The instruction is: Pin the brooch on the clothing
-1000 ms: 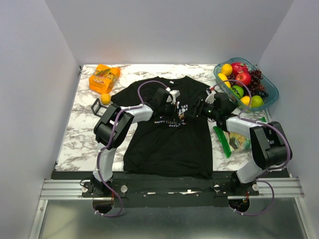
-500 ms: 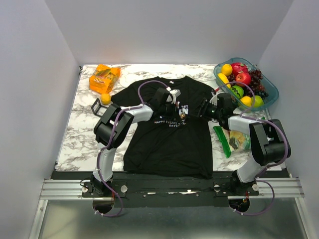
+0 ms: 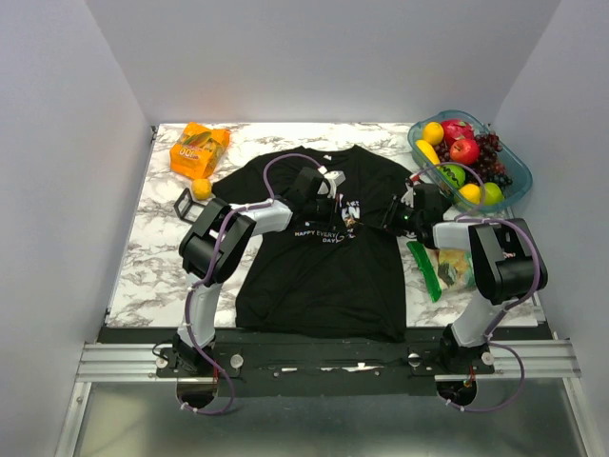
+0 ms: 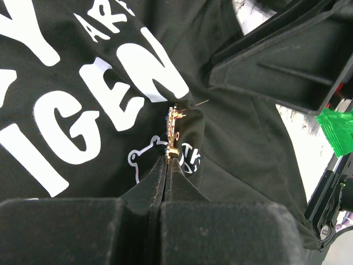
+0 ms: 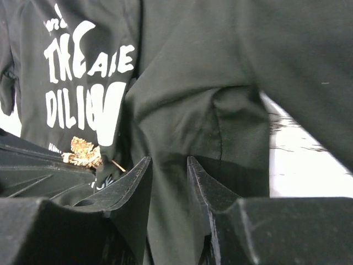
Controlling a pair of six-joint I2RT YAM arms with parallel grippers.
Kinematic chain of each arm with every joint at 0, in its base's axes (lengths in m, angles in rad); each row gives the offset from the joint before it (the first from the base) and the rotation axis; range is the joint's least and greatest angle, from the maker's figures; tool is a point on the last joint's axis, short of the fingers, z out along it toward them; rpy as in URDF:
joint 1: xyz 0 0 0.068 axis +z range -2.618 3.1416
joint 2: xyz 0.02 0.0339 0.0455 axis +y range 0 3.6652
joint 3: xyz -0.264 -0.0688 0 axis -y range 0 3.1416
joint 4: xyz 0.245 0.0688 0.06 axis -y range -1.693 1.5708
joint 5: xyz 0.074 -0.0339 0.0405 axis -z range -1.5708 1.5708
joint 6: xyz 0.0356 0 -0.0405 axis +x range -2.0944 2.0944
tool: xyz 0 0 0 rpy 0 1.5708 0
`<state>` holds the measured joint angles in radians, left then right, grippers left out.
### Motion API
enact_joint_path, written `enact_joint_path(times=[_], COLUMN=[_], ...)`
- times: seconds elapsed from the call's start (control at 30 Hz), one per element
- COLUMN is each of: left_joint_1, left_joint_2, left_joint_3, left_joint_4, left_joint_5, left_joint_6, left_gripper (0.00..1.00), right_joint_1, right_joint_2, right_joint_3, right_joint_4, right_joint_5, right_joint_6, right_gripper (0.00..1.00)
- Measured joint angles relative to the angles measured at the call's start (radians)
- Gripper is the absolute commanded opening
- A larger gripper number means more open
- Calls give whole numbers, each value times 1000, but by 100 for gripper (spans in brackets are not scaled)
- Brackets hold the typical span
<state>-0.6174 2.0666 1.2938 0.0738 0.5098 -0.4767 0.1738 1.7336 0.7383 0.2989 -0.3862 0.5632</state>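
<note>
Currently the left gripper [image 4: 167,160] clamps the brooch [image 4: 174,130] against the T-shirt [image 4: 242,143] print, the right gripper [image 5: 168,171] stands narrowly parted at the raised fold; recommend tensioning that fold and driving the pin shallowly.

Over the shirt [image 3: 314,276] chest, left hand [image 3: 341,213] and right hand [image 3: 384,219] face each other; narrow gap between, brooch [image 4: 173,128] in it; right flank crowded by fruit basket [image 3: 520,179] and green packet [image 3: 422,268]; shirt's lower half open to approach; left surface [image 3: 143,267] passable nearer than wire cube [image 3: 185,204].
</note>
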Motion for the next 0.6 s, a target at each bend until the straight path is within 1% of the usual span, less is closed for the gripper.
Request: enact_joint_path(times=[0.4,0.6], left_joint_1=[0,0], left_joint_2=[0,0], left_joint_3=[0,0], left_joint_4=[0,0], left_joint_5=[0,0], left_joint_6=[0,0], left_gripper=[0,0], right_joint_1=[27,31], right_joint_2=[8,8], right_joint_3=[0,-5], right_joint_4=[20,22], right_joint_5=[-5,-31], right_joint_6=[-23,-31], right_gripper=[37,36])
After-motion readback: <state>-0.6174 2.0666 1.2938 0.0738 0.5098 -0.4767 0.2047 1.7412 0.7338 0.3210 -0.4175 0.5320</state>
